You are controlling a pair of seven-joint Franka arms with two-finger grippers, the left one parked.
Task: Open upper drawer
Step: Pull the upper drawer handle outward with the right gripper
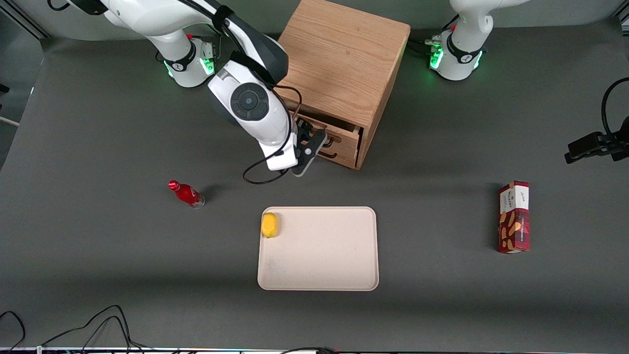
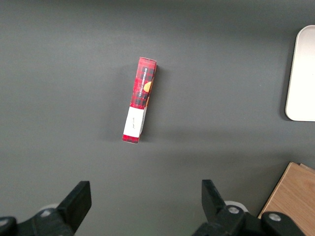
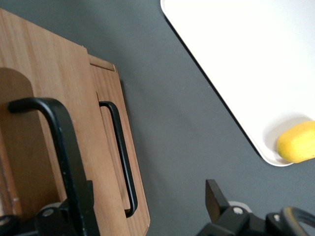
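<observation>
The wooden cabinet (image 1: 344, 59) stands between the arm bases. Its upper drawer (image 1: 346, 137) is pulled out a little, with a dark gap showing above its front. My right gripper (image 1: 309, 147) is right in front of the drawers, open. In the right wrist view the upper drawer's front (image 3: 59, 64) stands out past the lower drawer (image 3: 106, 83). Its black bar handle (image 3: 64, 142) runs down against one finger (image 3: 81, 211). The other finger (image 3: 216, 201) is well apart from it, over the table. The gripper (image 3: 147, 201) holds nothing.
A cream tray (image 1: 319, 282) with a yellow lemon (image 1: 269, 224) in one corner lies nearer the front camera than the cabinet. A red bottle (image 1: 186, 193) lies toward the working arm's end of the table. A red box (image 1: 514, 216) lies toward the parked arm's end.
</observation>
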